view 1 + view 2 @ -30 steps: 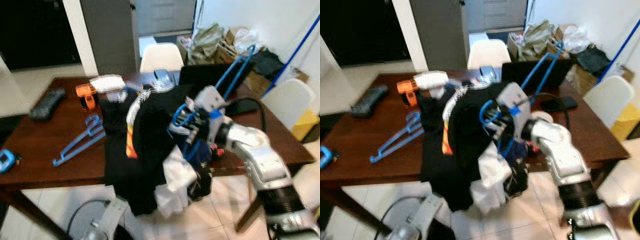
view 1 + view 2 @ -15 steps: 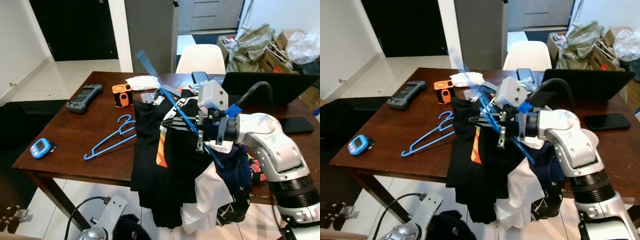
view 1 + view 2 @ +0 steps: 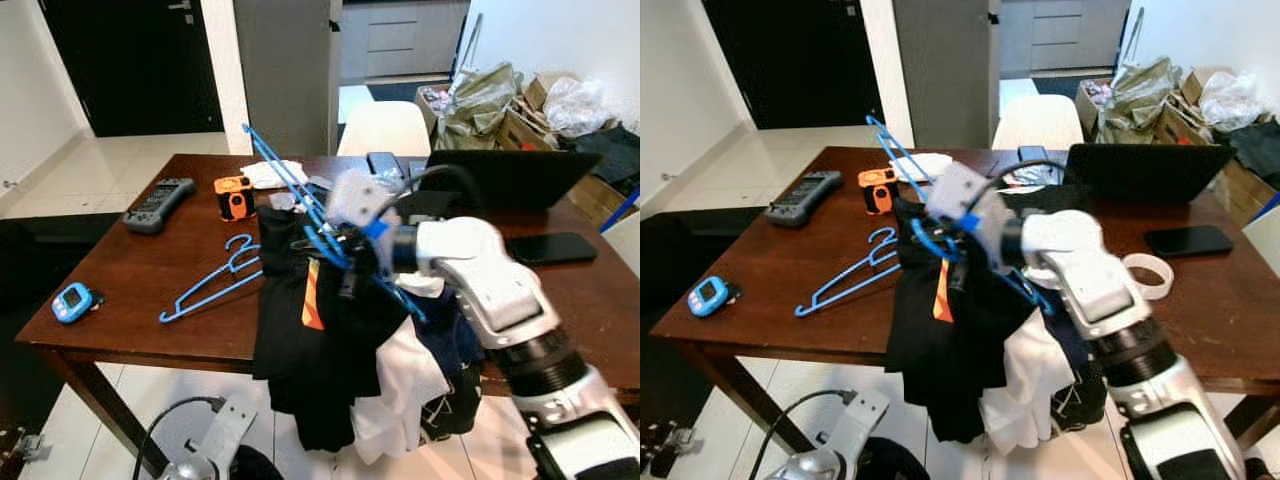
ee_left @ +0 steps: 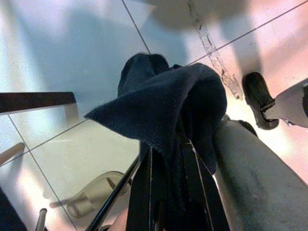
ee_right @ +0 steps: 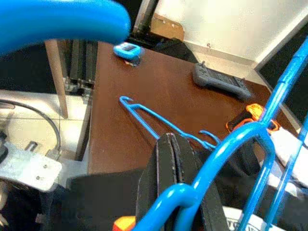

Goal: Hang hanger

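My right gripper (image 3: pixel 343 262) is shut on a blue hanger (image 3: pixel 292 185), held above the table's front edge. The hanger's long bar slants up toward the far left. In the right wrist view the black fingers (image 5: pixel 163 168) pinch the blue hanger (image 5: pixel 226 144). A pile of clothes (image 3: pixel 335 350), black, white and navy, hangs over the table edge right under that gripper. A second blue hanger (image 3: pixel 213 287) lies flat on the brown table (image 3: pixel 130 270). My left gripper (image 4: pixel 168 192) hangs well above the tiled floor, shut on a dark blue cloth (image 4: pixel 168 106).
On the table lie a grey game controller (image 3: pixel 158 200), an orange gadget (image 3: pixel 236 196), a small blue device (image 3: pixel 72 300), a black laptop (image 3: pixel 510 180), a phone (image 3: pixel 545 247) and a tape ring (image 3: pixel 1145 275). A white chair (image 3: pixel 385 128) stands behind it.
The view has shifted a little. My right gripper has turned the hanger from pointing up to the right to pointing up to the left, and moved left over the clothes pile.
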You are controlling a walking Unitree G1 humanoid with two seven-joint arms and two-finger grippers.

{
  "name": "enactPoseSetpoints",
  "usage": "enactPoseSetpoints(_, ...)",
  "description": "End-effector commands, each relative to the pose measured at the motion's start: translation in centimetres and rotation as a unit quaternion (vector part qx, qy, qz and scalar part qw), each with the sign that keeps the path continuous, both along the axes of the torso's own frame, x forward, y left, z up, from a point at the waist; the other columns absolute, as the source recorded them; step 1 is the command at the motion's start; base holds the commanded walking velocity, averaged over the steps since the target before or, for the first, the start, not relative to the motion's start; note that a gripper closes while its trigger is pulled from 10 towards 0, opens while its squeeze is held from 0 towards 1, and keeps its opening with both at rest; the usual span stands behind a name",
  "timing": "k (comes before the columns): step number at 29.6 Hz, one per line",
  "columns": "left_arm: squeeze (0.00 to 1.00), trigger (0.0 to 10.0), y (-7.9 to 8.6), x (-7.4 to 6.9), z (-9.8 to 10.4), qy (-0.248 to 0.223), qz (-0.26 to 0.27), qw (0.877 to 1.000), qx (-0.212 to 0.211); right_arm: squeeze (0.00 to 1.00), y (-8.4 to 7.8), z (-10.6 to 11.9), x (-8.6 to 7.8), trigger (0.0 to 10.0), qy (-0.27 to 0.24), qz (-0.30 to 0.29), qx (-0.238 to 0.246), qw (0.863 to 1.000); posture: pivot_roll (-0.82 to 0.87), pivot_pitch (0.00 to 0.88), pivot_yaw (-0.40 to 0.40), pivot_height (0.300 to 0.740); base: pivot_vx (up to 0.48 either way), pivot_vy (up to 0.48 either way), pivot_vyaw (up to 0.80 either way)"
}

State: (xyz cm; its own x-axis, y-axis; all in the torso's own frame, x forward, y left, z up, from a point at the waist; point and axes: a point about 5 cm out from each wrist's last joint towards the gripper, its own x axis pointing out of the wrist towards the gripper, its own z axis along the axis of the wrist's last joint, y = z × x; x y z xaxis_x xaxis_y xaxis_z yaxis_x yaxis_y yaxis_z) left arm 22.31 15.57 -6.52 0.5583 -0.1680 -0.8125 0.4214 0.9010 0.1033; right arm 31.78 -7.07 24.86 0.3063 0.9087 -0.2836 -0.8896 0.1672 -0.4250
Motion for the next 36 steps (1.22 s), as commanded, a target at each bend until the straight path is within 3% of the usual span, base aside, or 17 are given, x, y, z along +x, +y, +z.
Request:
enactPoseSetpoints(1,0.0,10.0,0.2,0.0,0.0,0.0,-0.006,1.0,0.007,0.0,0.9,0.4,-0.6,10.0,0.002,0.032,0.0,0.999,0.01,0.0,0.007,0.74,0.0,0.0,0.0)
enactPoseSetpoints(3,0.0,10.0,0.2,0.0,0.0,0.0,-0.006,1.0,0.007,0.0,0.9,0.4,-0.6,10.0,0.002,0.032,0.0,0.999,0.01,0.0,0.007,0.74,0.0,0.0,0.0)
enactPoseSetpoints(4,0.0,10.0,0.2,0.1,0.0,0.0,-0.007,1.0,0.006,0.0,1.3,0.8,-1.9,10.0,0.03,0.105,0.004,0.994,0.01,0.0,0.004,0.74,0.0,0.0,0.0)
enactPoseSetpoints(6,0.0,10.0,0.2,0.1,0.0,0.0,-0.007,1.0,0.006,0.0,1.3,0.8,-1.9,10.0,0.03,0.105,0.004,0.994,0.01,0.0,0.004,0.74,0.0,0.0,0.0)
enactPoseSetpoints(8,0.0,10.0,0.1,0.1,0.1,-0.001,-0.006,1.0,0.006,0.0,1.8,1.5,-3.3,10.0,0.069,0.196,-0.006,0.978,0.01,0.0,-0.005,0.74,0.0,0.0,0.0)
enactPoseSetpoints(13,0.0,10.0,0.1,0.1,0.1,-0.003,-0.005,1.0,0.006,0.0,2.4,1.8,-2.6,10.0,0.087,0.192,-0.001,0.978,0.01,0.0,-0.008,0.74,0.0,0.0,0.0)
enactPoseSetpoints(15,0.0,10.0,0.0,0.2,0.1,-0.004,-0.005,1.0,0.005,0.0,3.3,1.4,-1.0,10.0,0.085,0.136,0.005,0.987,0.01,0.0,-0.011,0.74,0.0,0.0,0.0)
enactPoseSetpoints(16,0.0,10.0,0.0,0.2,0.1,-0.004,-0.005,1.0,0.005,0.0,3.3,1.4,-1.0,10.0,0.085,0.136,0.005,0.987,0.01,0.0,-0.011,0.74,0.0,0.0,0.0)
enactPoseSetpoints(18,0.0,10.0,0.0,0.2,0.1,-0.004,-0.005,1.0,0.005,0.0,4.0,0.8,0.8,10.0,0.072,0.06,0.009,0.996,0.01,0.0,-0.011,0.74,0.0,0.0,0.0)
enactPoseSetpoints(19,0.0,10.0,0.0,0.2,0.1,-0.004,-0.005,1.0,0.005,0.0,4.0,0.8,0.8,10.0,0.072,0.06,0.009,0.996,0.01,0.0,-0.011,0.74,0.0,0.0,0.0)
enactPoseSetpoints(20,0.0,10.0,0.0,0.2,0.1,-0.005,-0.005,1.0,0.005,0.0,4.2,0.4,2.0,10.0,0.064,0.008,0.009,0.998,0.01,0.0,-0.011,0.74,0.0,0.0,0.0)
enactPoseSetpoints(21,0.0,10.0,0.0,0.2,0.1,-0.005,-0.005,1.0,0.005,0.0,4.2,0.4,2.0,10.0,0.064,0.008,0.009,0.998,0.01,0.0,-0.011,0.74,0.0,0.0,0.0)
enactPoseSetpoints(22,0.0,10.0,0.0,0.2,0.1,-0.005,-0.005,1.0,0.005,0.0,4.2,0.2,2.9,10.0,0.06,-0.034,0.009,0.998,0.01,0.0,-0.011,0.74,0.0,0.0,0.0)
enactPoseSetpoints(24,0.0,10.0,0.0,0.2,0.1,-0.005,-0.004,1.0,0.005,0.0,3.8,0.0,4.6,10.0,0.059,-0.118,0.015,0.991,0.01,0.0,-0.012,0.74,0.0,0.0,0.0)
enactPoseSetpoints(26,0.0,10.0,0.0,0.2,0.1,-0.005,-0.004,1.0,0.005,0.0,3.8,0.0,4.6,10.0,0.059,-0.118,0.015,0.991,0.01,0.0,-0.012,0.74,0.0,0.0,0.0)
enactPoseSetpoints(28,0.0,10.0,0.0,0.2,0.1,-0.006,-0.004,1.0,0.005,0.0,2.7,-0.4,5.9,10.0,0.048,-0.192,0.005,0.98,0.01,0.0,-0.014,0.74,0.0,0.0,0.0)
enactPoseSetpoints(36,0.0,10.0,0.0,0.2,0.1,-0.006,-0.004,1.0,0.005,0.0,1.2,-0.5,7.1,10.0,0.039,-0.26,0.005,0.965,0.02,0.0,-0.015,0.74,0.0,0.0,0.0)
